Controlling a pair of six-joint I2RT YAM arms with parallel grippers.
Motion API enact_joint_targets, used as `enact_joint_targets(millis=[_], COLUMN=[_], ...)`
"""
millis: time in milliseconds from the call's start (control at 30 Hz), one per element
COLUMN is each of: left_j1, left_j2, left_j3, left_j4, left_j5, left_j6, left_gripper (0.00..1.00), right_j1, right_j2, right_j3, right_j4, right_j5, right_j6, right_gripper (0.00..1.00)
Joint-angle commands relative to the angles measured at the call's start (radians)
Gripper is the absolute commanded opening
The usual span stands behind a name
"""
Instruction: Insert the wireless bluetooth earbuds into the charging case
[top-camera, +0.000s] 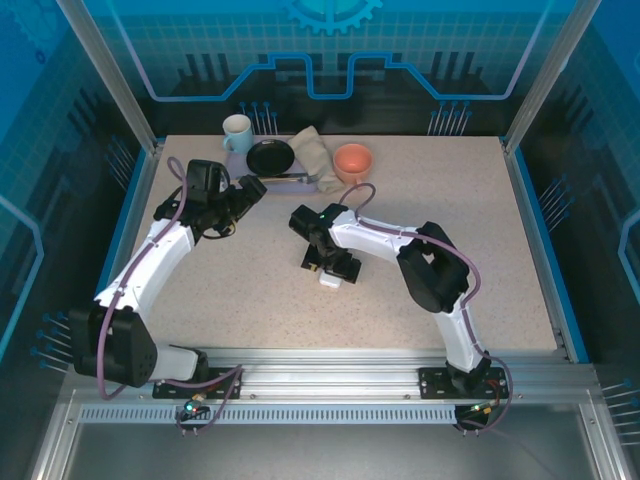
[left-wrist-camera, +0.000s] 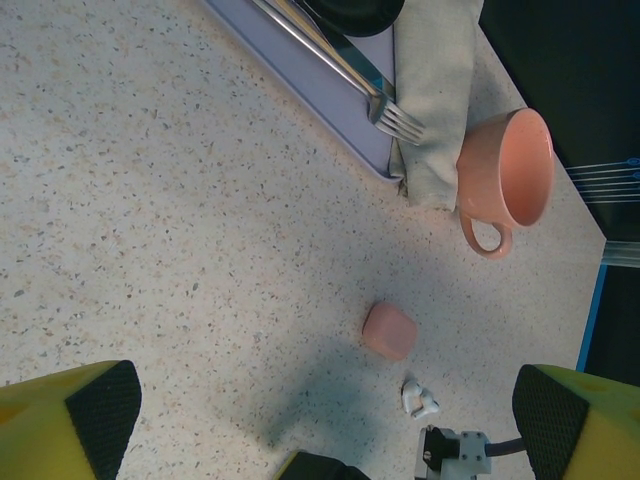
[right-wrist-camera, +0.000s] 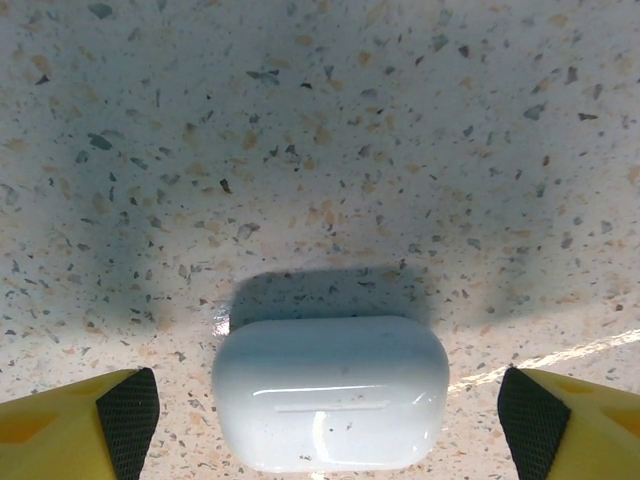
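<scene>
The right gripper (right-wrist-camera: 325, 425) hangs spread wide astride the white charging case (right-wrist-camera: 330, 390) lying on the counter (right-wrist-camera: 300, 150), touching neither side, apparently lined up to clasp it.

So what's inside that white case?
Nothing shows inside: the white case lies shut on the speckled table, only its glossy shell visible. Whether anything sits in it is hidden.
</scene>
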Motion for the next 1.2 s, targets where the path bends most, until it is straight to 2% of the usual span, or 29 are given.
enact_joint_targets(millis=[0,400,733,1167], left_j1=[0.013,0.013,0.013,0.012], left_j2=[0.007,0.007,0.013,0.017], left_j3=[-0.015,-0.018,-0.012,-0.037], left_j4=[0.019,0.024,0.027,0.038], left_j5=[0.028,0.038,0.039,0.053], left_j6=[-0.012,-0.01,-0.016,-0.026], left_gripper=[0.99,0.99,0.99,0.99], right_j1=[0.006,0.004,-0.001,0.003], right_j2=[0.014,0.035,0.052,0.023], right_j3=[-0.002,-0.045,-0.077,-0.103], right_j4=[0.001,0.034,0.06,0.1], right_j5=[-0.018,-0.01,-0.023,-0.048], right_j6=[-0.012,-0.094,-0.103,-0.01], right_gripper=[0.9,0.84,0.79,0.62])
